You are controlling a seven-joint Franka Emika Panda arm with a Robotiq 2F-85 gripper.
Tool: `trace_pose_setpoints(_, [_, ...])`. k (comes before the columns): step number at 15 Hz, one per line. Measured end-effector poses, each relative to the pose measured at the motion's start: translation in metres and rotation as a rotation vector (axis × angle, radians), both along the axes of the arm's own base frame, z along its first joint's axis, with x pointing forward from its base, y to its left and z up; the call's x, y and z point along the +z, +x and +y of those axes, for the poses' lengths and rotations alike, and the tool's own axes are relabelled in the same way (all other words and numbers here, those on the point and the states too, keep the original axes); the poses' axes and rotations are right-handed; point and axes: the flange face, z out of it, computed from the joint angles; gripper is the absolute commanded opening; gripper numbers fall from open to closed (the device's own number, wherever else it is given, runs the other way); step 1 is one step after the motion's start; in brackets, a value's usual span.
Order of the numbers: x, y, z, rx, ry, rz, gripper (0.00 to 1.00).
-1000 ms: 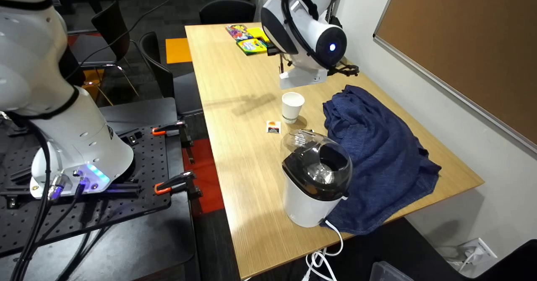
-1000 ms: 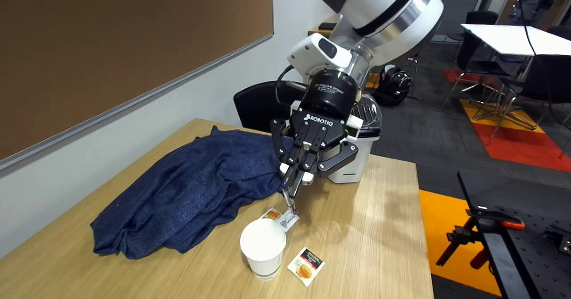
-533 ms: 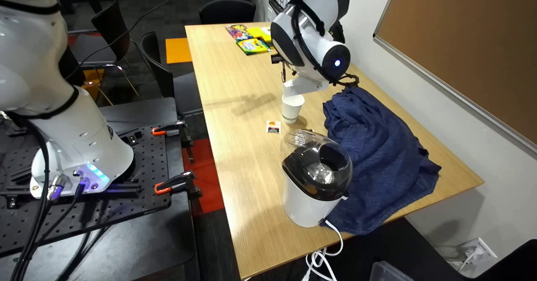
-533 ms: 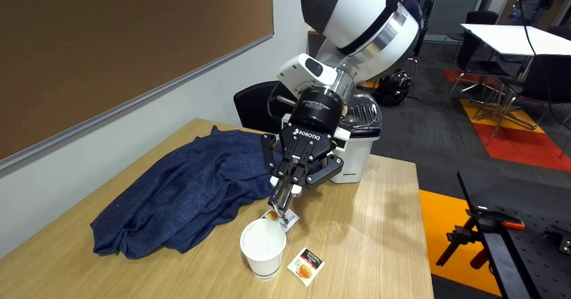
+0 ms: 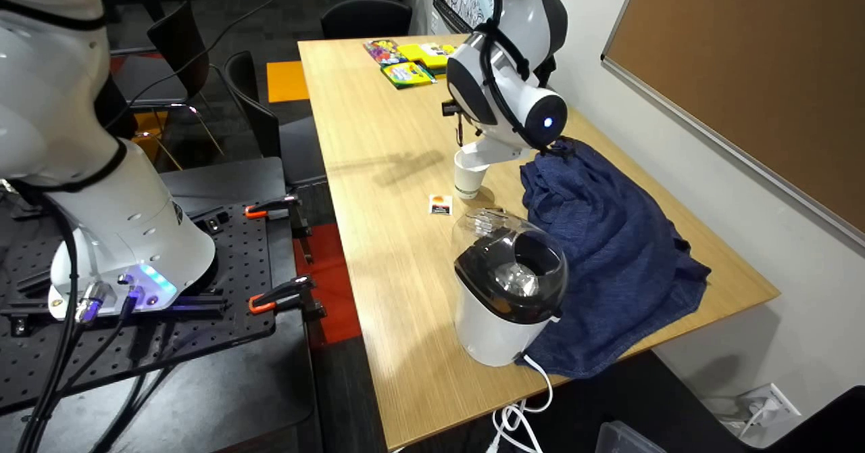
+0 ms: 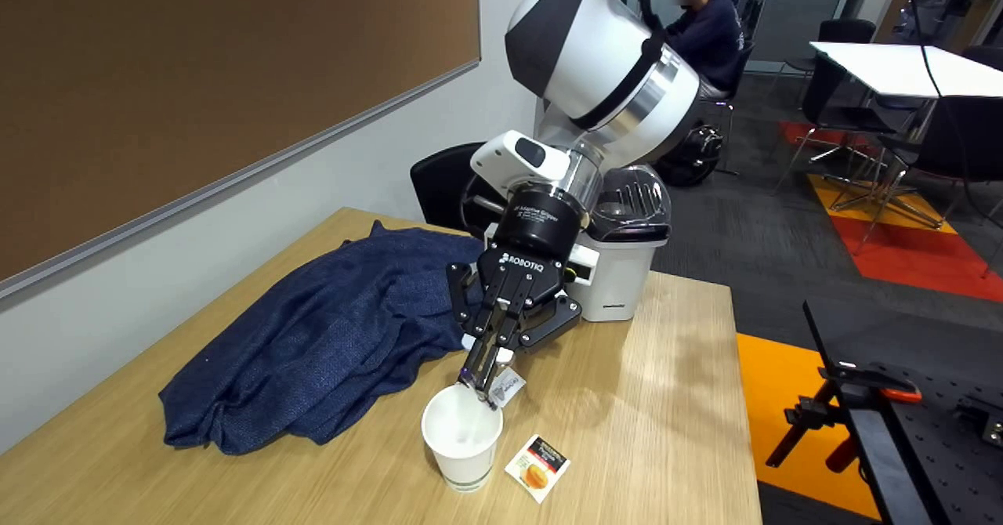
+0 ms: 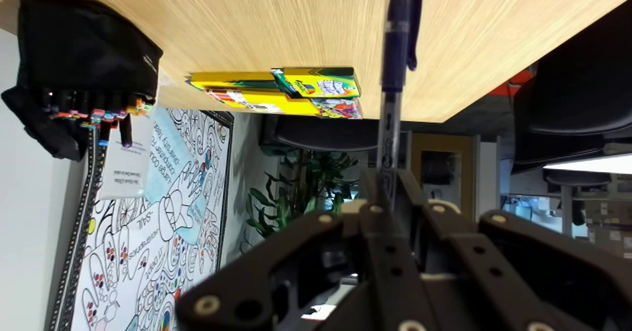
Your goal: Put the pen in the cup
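Observation:
The pen [image 7: 395, 69] has a dark purple cap with a clip and a clear barrel. My gripper [image 7: 392, 178] is shut on its clear barrel, and the capped end runs out of the top of the wrist view. In an exterior view my gripper [image 6: 479, 382] points down, with its fingertips overlapping the back rim of the white paper cup [image 6: 462, 450]; the pen is hard to make out there. The cup stands upright and looks empty inside. It also shows in an exterior view [image 5: 467, 181], its rim partly hidden by the wrist; my fingers are hidden there.
A white machine with a dark top [image 5: 500, 318] stands near the table end. A blue cloth [image 6: 337, 337] lies beside it. Small packets [image 6: 537, 466] lie beside the cup. Crayon boxes [image 7: 316, 84] and a black pouch [image 7: 84, 49] sit farther along. A wall borders the table.
My gripper has moved down and toward the cup, leftward in an exterior view, with the pen still held. Its fingertips now overlap the cup's rim. The cup and packets have not moved.

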Motion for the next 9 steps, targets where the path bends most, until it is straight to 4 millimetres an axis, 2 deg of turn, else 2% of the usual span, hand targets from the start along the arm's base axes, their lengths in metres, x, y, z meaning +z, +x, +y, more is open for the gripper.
trace_pose_setpoints(9, [-0.022,0.018,-0.006,-0.019,0.012,0.007,0.03])
